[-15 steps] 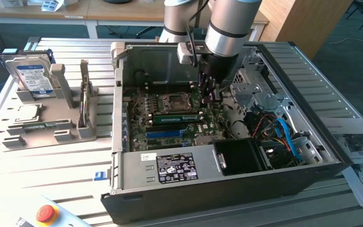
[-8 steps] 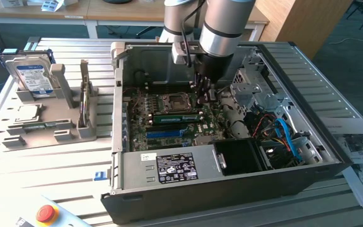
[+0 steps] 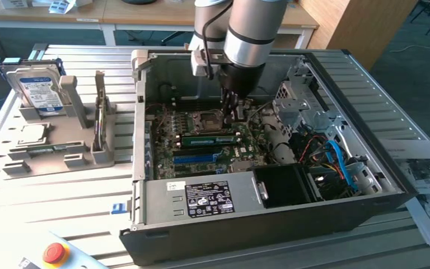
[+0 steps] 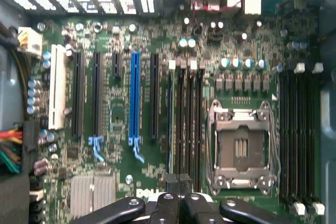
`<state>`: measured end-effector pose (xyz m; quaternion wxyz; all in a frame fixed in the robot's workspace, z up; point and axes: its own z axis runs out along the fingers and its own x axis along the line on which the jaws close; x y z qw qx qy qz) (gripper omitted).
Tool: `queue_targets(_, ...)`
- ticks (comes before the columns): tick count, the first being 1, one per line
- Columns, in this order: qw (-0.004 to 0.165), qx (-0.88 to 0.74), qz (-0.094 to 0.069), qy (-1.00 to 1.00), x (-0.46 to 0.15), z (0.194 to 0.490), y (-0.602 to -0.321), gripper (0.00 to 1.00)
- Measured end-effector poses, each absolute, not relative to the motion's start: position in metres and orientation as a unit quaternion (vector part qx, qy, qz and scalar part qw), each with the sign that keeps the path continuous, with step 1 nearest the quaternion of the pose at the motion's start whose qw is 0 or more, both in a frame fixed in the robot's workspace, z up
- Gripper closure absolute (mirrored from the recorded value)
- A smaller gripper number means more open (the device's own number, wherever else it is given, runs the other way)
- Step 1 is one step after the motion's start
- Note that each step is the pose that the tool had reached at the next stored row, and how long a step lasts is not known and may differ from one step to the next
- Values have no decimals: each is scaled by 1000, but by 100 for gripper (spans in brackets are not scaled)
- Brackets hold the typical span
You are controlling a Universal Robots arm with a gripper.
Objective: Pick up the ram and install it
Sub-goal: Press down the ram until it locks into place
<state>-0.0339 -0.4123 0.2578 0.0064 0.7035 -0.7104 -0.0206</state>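
Green ram (image 3: 211, 138) stands in a motherboard (image 3: 200, 159) slot close beside the fingers (image 3: 234, 110), which are pressed together.

Robotics lab or test workshop, PC-assembly cell. Ribbed aluminium-profile worktable (image 3: 73, 193) carries open black desktop computer case (image 3: 275, 224), green motherboard (image 3: 200, 143) exposed. Grey plastic parts fixture (image 3: 54, 151) beside case holds blue-labelled hard drive (image 3: 40, 92) upright, other components in slots. Red round emergency-stop button (image 3: 54, 252) on pale box at table's near corner. Silver-grey jointed robot arm (image 3: 245, 33) reaches into case. Wooden desks (image 3: 163, 14) behind, grey carpet floor (image 3: 416, 61), printed paper sheets (image 3: 428, 185) at exterior view's right.
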Motion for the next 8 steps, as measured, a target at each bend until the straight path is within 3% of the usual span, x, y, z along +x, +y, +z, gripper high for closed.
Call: queue_targets(8, 6, 703, -21, -710, -55, 258, -412, 90)
